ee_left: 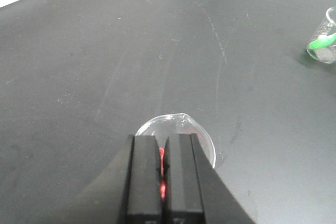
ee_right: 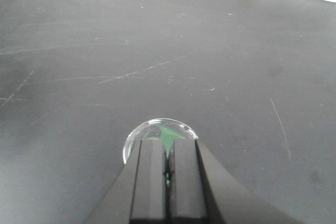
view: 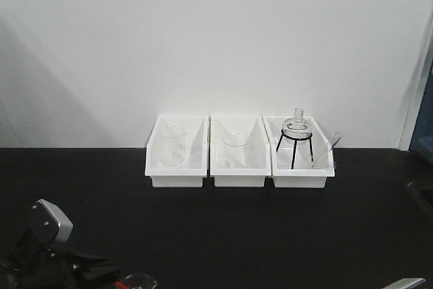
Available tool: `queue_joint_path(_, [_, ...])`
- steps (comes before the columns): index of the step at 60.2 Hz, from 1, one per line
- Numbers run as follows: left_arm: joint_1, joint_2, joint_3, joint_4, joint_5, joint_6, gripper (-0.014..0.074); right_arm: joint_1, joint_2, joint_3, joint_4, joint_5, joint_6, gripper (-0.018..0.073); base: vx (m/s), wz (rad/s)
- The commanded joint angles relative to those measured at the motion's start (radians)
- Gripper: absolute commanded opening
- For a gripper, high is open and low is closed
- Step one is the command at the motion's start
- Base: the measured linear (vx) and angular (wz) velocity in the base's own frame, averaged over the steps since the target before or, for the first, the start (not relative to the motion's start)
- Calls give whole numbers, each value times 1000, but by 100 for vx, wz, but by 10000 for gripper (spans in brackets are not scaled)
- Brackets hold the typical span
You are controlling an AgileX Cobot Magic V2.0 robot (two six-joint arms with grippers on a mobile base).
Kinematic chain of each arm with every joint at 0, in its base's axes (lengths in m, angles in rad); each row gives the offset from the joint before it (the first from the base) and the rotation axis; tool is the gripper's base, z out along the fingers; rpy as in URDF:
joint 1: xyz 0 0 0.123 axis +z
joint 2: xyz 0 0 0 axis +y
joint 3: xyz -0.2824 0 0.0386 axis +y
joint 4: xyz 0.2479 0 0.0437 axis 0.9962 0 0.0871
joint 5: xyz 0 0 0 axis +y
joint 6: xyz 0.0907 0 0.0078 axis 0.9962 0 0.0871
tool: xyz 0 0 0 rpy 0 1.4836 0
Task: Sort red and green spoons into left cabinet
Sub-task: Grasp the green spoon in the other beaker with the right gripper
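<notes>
In the left wrist view my left gripper (ee_left: 163, 146) is shut on the red spoon (ee_left: 162, 184), which shows as a thin red strip between the black fingers. Directly below it stands a clear glass beaker (ee_left: 181, 121). In the right wrist view my right gripper (ee_right: 169, 149) is shut on the green spoon (ee_right: 167, 134), whose green end reaches into a second clear beaker (ee_right: 132, 141). That green spoon (ee_left: 321, 42) and its beaker (ee_left: 329, 53) also appear far right in the left wrist view. The left cabinet is out of view.
Three white bins (view: 177, 179) stand in a row against the white wall and hold glassware, among them a flask on a black tripod (view: 295, 141). The black tabletop (view: 270, 235) is scratched. My left arm (view: 51, 231) sits at the lower left.
</notes>
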Motion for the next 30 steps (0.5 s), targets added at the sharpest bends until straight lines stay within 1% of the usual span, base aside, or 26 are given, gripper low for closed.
queue_joint_path(1, [-4, -34, -29, -100, 52, 0, -3, 1, -17, -21, 8, -68, -8, -8, 0, 0])
queue_joint_path(16, [-4, -34, -29, -100, 52, 0, -3, 1, -17, -21, 7, -93, -7, -8, 0, 0])
queue_joint_path(30, [-4, -34, -29, -99, 52, 0, -3, 1, -17, -21, 8, -197, -7, -8, 0, 0])
